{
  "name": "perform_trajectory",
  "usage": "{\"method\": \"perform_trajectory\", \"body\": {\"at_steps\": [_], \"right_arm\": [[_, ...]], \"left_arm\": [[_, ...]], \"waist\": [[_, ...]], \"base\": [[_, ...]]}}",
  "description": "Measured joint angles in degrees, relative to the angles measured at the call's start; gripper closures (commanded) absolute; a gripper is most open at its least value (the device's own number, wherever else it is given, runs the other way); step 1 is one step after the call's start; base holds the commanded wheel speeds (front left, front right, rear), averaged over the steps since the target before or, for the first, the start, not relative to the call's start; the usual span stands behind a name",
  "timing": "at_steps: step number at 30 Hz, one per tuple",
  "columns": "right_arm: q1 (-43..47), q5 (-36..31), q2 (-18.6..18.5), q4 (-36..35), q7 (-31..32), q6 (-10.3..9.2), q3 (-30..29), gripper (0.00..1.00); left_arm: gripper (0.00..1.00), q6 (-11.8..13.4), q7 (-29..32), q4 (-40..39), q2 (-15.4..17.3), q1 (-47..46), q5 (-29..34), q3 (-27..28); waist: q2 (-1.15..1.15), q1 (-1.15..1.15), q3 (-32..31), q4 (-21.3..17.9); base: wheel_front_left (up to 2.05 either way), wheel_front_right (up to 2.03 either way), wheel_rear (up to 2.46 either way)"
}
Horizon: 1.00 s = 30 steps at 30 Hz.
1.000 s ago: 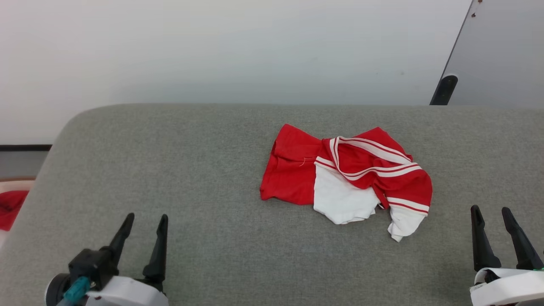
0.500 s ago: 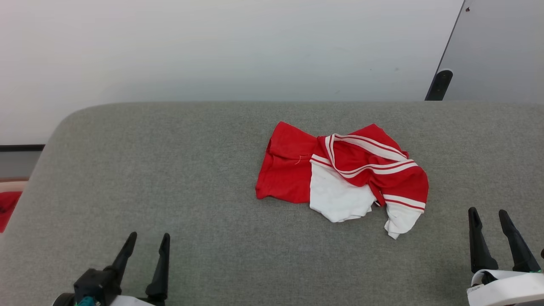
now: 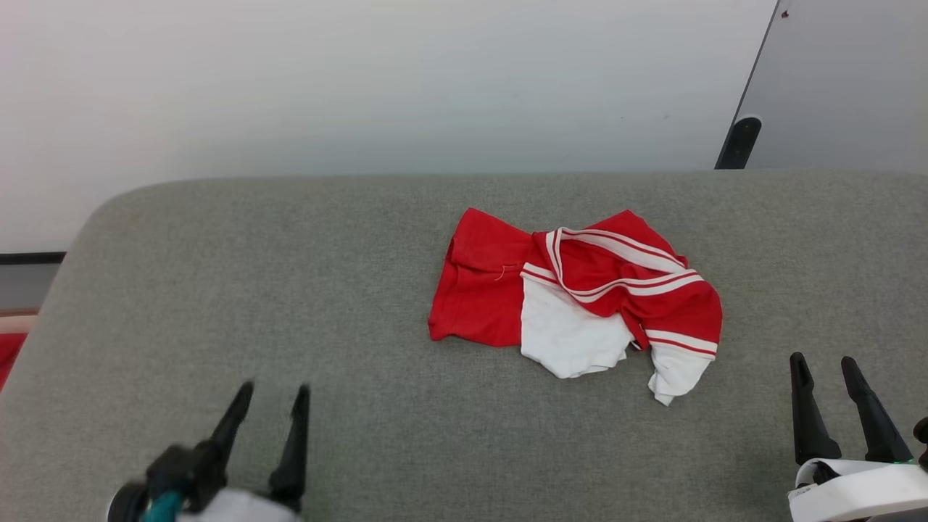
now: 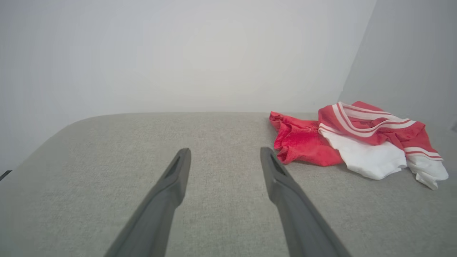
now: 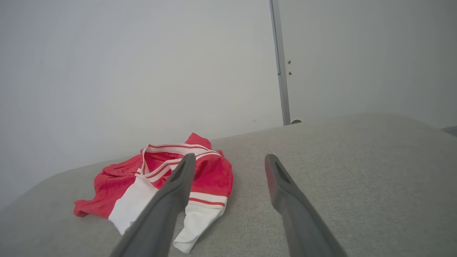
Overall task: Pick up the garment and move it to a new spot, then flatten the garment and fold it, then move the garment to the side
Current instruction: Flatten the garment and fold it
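A grey cloth-covered counter [image 3: 290, 290] stands against a pale wall [image 3: 362, 87]. Nearest, the left tool [image 3: 275, 388] and right tool [image 3: 823, 359] sit spread and empty. Beyond them, right of middle, the shirt [image 3: 580, 304] lies bunched. A pinch might catch one layer only, dragging it twisted.

Grey cloth tabletop [image 3: 217, 275] against a plain white wall [image 3: 362, 87]
The tabletop is covered in woven grey fabric and has a rounded far-left corner. The wall behind it is bare and evenly lit. A grey panel [image 3: 855, 80] stands at the far right, with a dark rounded foot [image 3: 732, 141] at its base. A dark strip [image 3: 29, 257] runs low at the left.
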Motion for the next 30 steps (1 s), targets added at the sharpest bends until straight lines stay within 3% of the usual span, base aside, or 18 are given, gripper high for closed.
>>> {"method": "perform_trajectory", "body": {"at_steps": [4,9,14,17,20,24,30], "right_arm": [[-0.01,-0.01,0.69,0.0,0.0,0.0,-0.07,0.0],[-1.5,0.0,1.69,-0.08,0.0,0.0,1.1,0.0],[-3.72,0.37,2.63,-0.33,0.0,0.0,1.86,0.0],[-5.0,0.46,3.33,-0.24,0.0,0.0,1.99,0.0],[-6.06,0.63,4.1,-0.16,0.0,0.0,2.01,0.0],[-7.44,0.7,4.91,-0.02,0.0,0.0,2.32,0.0],[-9.42,0.71,5.61,-0.02,0.0,0.0,2.54,0.0]], "left_arm": [[0.0,-1.23,0.66,0.3,0.14,-6.78,-0.38,-2.03],[0.0,-2.15,9.1,2.8,1.32,-19.28,-2.48,-7.48],[0.0,-2.47,25.12,7.34,2.22,-31.08,-12.15,-18.0],[0.0,-2.55,37.12,9.22,4.32,-36.12,-21.57,-26.05],[0.0,-2.56,44.98,10.51,6.77,-41.06,-27.81,-31.25],[0.0,-2.55,50.11,13.47,6.92,-46.33,-33.9,-34.34],[0.0,-2.56,51.99,20.14,6.11,-51.1,-38.86,-37.39]], "waist": [[0.0,0.0,0.52,0.04],[0.0,0.0,1.63,-0.67],[0.0,0.0,4.1,-2.01],[0.0,0.0,5.89,-3.06],[0.0,0.0,7.67,-4.31],[0.0,0.0,9.99,-6.18],[0.0,0.0,12.93,-9.38]], "base": [[0.0,0.0,0.0],[0.0,0.0,0.0],[0.0,0.0,0.0],[0.0,0.0,0.0],[0.0,0.0,0.0],[0.0,0.0,0.0],[0.0,0.0,0.0]]}}
